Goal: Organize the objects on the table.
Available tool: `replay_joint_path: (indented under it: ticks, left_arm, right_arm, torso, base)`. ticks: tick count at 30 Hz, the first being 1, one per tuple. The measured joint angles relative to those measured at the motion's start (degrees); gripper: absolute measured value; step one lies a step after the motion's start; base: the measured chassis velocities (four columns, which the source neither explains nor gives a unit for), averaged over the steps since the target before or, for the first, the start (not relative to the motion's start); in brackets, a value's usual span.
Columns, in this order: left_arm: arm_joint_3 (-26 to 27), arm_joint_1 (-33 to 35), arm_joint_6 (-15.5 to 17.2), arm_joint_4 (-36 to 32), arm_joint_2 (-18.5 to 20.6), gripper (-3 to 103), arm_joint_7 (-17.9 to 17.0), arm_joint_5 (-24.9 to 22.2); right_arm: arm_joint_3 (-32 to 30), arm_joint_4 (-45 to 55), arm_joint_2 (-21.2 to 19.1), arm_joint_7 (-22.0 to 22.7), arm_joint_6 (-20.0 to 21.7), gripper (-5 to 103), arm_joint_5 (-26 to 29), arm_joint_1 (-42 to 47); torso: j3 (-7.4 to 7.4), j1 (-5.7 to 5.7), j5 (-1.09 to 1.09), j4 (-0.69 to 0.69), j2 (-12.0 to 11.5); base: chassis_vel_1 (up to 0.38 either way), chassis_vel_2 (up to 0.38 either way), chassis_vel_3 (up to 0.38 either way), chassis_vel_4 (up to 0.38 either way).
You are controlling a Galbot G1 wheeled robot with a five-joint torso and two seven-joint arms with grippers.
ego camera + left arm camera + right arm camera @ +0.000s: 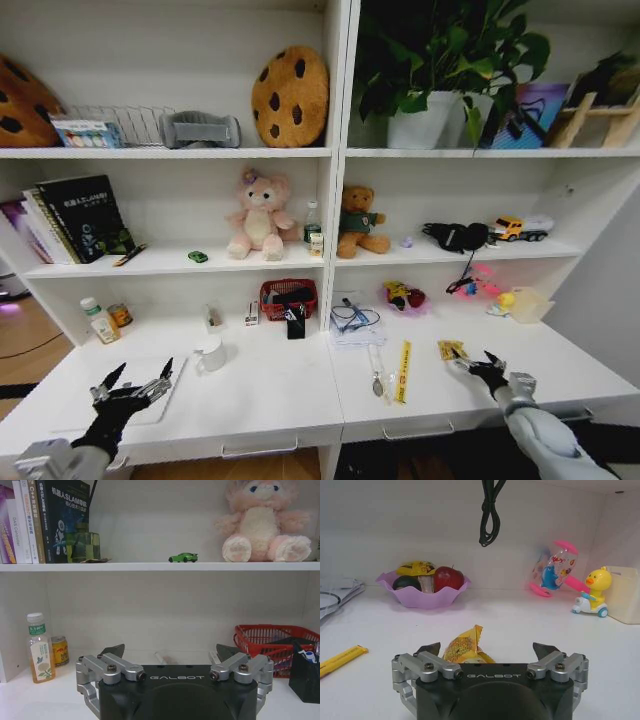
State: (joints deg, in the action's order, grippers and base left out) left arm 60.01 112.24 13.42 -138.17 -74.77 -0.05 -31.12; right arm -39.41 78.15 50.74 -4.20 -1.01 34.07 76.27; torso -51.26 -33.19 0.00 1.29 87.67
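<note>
- Both grippers hover over the front of the table point(290, 400): the left gripper point(133, 384) at the robot's left, fingers spread wide and holding nothing.
- On the right, the right gripper point(478, 364) also has its fingers apart, with a yellow snack packet point(466, 649) lying on the table just ahead between them, not gripped.
- A yellow strip point(404, 371) lies near the middle of the table beside a spoon point(376, 374).
- A tiny green toy car point(183, 557) sits on the shelf above, left of a pink plush bunny point(264, 522).
</note>
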Motion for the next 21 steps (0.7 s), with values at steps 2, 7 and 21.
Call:
replay_joint_path:
  ticks: [2, 7, 21]
  left_arm:
    - [0.0, 0.0, 0.0, 0.0, 0.0, 100, 0.0, 0.0]
    - [0.0, 0.0, 0.0, 0.0, 0.0, 100, 0.0, 0.0]
    - [0.0, 0.0, 0.0, 0.0, 0.0, 100, 0.0, 0.0]
  right_arm:
    - [0.0, -0.4, -0.1, -0.3, -0.4, 100, -0.1, -0.1]
    - [0.7, -2.8, -0.5, -2.0, -1.0, 102, -0.6, -1.8]
    - [4.2, -5.6, -0.4, -2.1, 0.5, 56, -1.0, -7.2]
  torso:
    - [0.0, 0.0, 0.0, 0.01, 0.0]
    - [0.0, 0.0, 0.01, 0.01, 0.0]
    - [0.0, 0.0, 0.01, 0.01, 0.0]
  base:
    - [0.0, 0.0, 0.0, 0.0]
    - [0.0, 0.0, 0.0, 0.0]
    - [0.0, 0.0, 0.0, 0.0]
